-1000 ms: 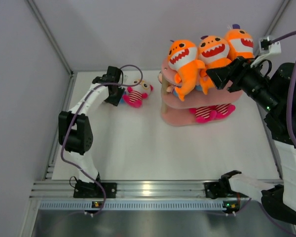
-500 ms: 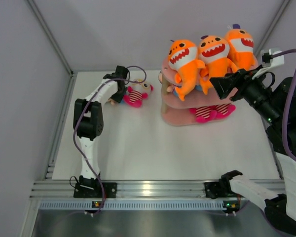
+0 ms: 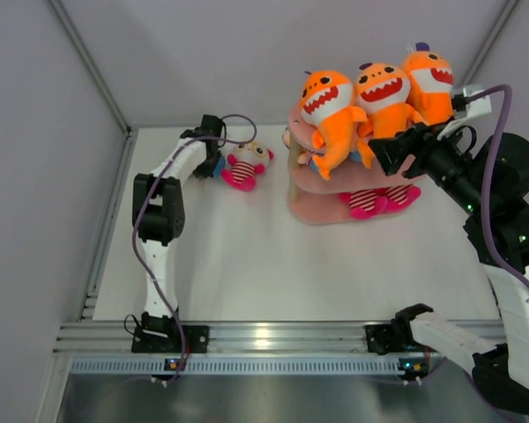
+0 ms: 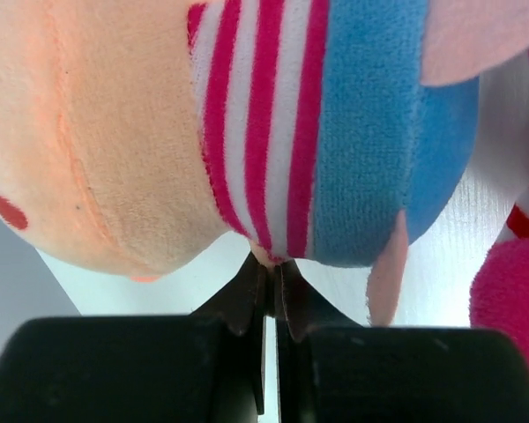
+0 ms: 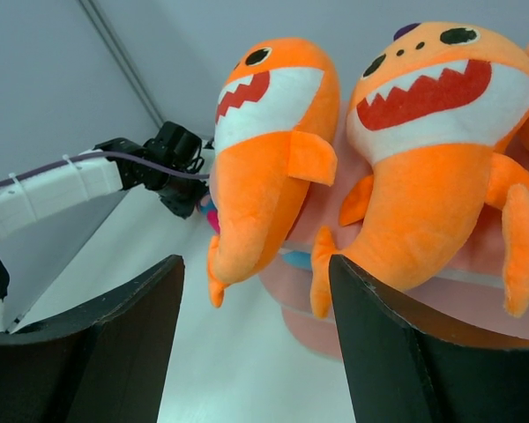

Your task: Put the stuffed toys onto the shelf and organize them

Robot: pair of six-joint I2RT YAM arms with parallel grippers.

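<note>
Lying on the white desk, a small plush doll is nipped by the left jaws.
A beige head, pink-and-white striped body, blue band and pale pink feet are shown on it; it is placed left of the pink three-tier shelf of oval boards, near but apart. In the left wrist view those jaws are drawn almost together, a nub of beige fabric caught between their tips. Three orange shark plushes with white teeth and red mouths are stood side by side on the top board; two striped dolls are lodged on the bottom board, a blue-clad toy partly seen on the middle one. The right jaws are held wide apart and empty, close before the sharks.
</note>
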